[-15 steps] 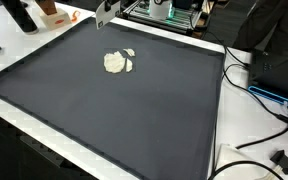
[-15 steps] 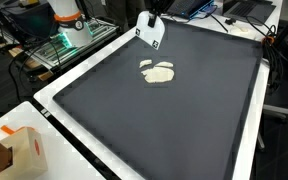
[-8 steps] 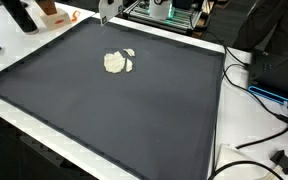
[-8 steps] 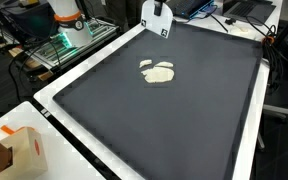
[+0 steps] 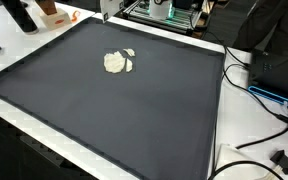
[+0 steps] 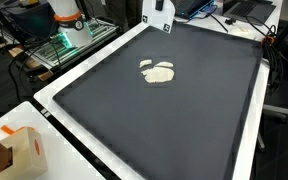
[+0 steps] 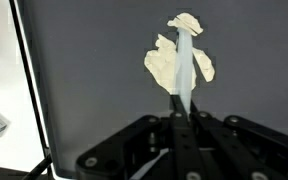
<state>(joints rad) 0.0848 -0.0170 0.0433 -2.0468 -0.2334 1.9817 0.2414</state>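
Note:
Three flat cream-coloured pieces lie on the dark mat in both exterior views (image 5: 117, 62) (image 6: 158, 72), and in the wrist view (image 7: 162, 68). My gripper (image 7: 180, 113) hangs high above the mat with its two fingers closed on a thin, pale blade-like tool. In the exterior views only its lower part shows at the top edge (image 5: 106, 8) (image 6: 162, 14), near the mat's far border and well away from the pieces.
The dark mat (image 5: 134, 110) has a white border (image 6: 79, 125). Electronics and cables (image 5: 169, 12) stand behind it. A cardboard box (image 6: 14, 150) sits at a near corner, and cables (image 5: 259, 95) and black parts lie along one side.
The gripper has moved up and towards the mat's far edge, partly leaving both exterior views. The pieces have not moved.

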